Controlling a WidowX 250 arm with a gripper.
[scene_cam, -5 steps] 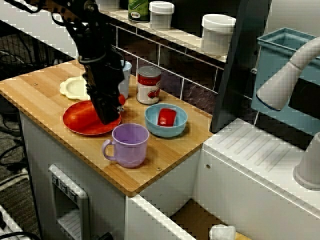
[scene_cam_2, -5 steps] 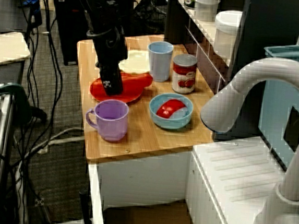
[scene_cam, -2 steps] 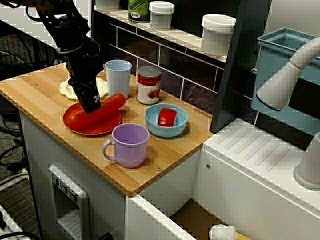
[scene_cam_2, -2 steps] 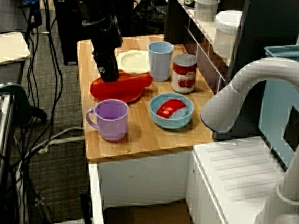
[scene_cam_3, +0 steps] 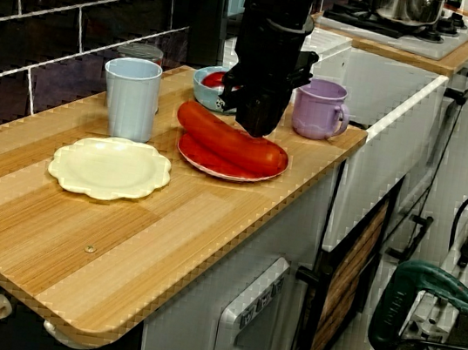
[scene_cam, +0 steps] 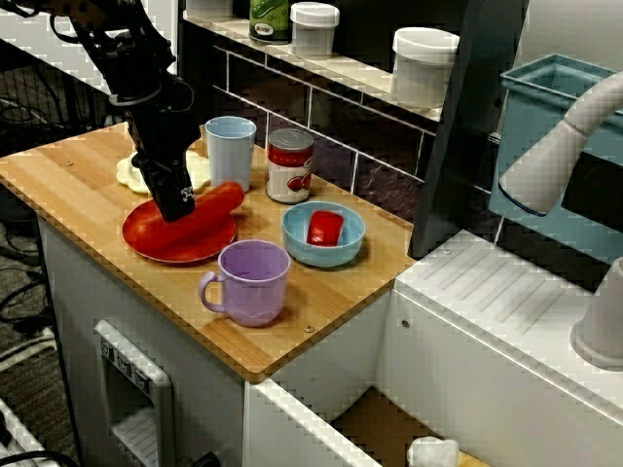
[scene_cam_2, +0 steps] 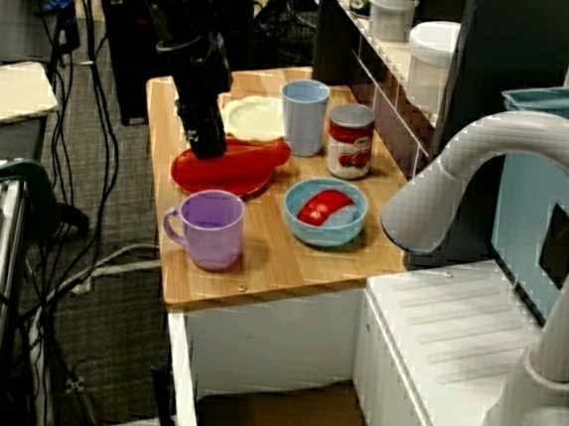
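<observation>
On the wooden counter (scene_cam: 68, 185), seen from the front corner facing the tiled wall, a scalloped cream plate (scene_cam: 127, 172) lies farthest left, partly hidden behind the black robot arm. The gripper (scene_cam: 177, 202) hangs low over the near-left part of a long red sausage (scene_cam: 209, 206). Its dark fingers blur together in all three views, and the claw is all but closed, but it cannot be told whether it touches the sausage.

The sausage lies flat across a red plate (scene_cam: 170, 251). Its long axis runs from the plate's front left to its back right. The rounded far end reaches past the rim and points at the gap between a pale blue cup (scene_cam: 230, 151) and a red-labelled can (scene_cam: 289, 165). The low view from the counter's end shows the same lie, with the sausage spanning the plate from edge to edge.

Right of the plate stands a blue bowl (scene_cam: 297, 238) holding a small red piece (scene_cam: 324, 228). A purple mug (scene_cam: 253, 282) sits just in front, its handle turned left.
</observation>
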